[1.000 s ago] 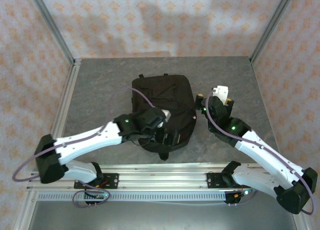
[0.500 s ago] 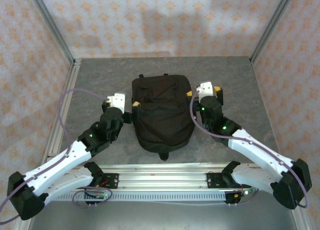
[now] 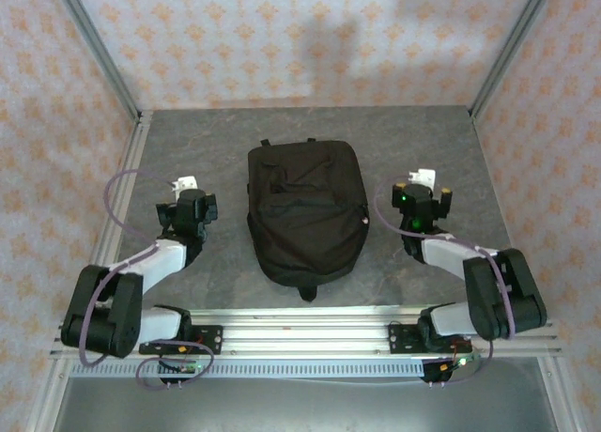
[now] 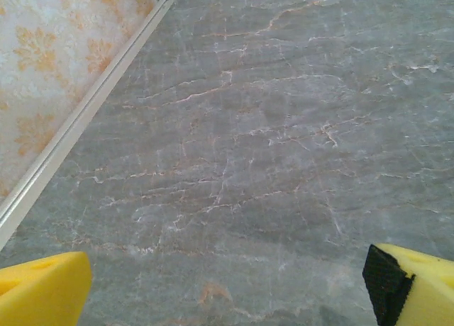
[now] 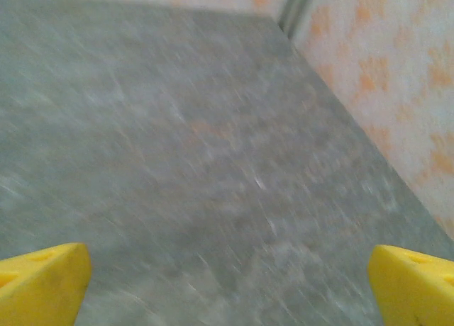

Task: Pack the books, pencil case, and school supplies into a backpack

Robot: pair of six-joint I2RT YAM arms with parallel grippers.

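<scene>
The black backpack [image 3: 307, 208] lies flat in the middle of the grey table, zipped shut, its handle loop toward the near edge. My left gripper [image 3: 188, 199] is folded back to the left of it, open, with only bare table between its yellow fingertips [image 4: 42, 287]. My right gripper [image 3: 424, 190] sits to the right of the backpack, also open and holding nothing; its yellow fingertips [image 5: 415, 283] stand wide apart over the table. The books, the pencil case and the school supplies are out of view.
A metal frame rail [image 3: 120, 192] runs along the table's left edge, with patterned walls [image 3: 282, 38] around the back and sides. Bare grey table [image 3: 526, 178] lies on either side of the backpack.
Both arms have pulled away from the backpack and folded back toward their bases, the left one to the left and the right one to the right. The backpack lies where it was.
</scene>
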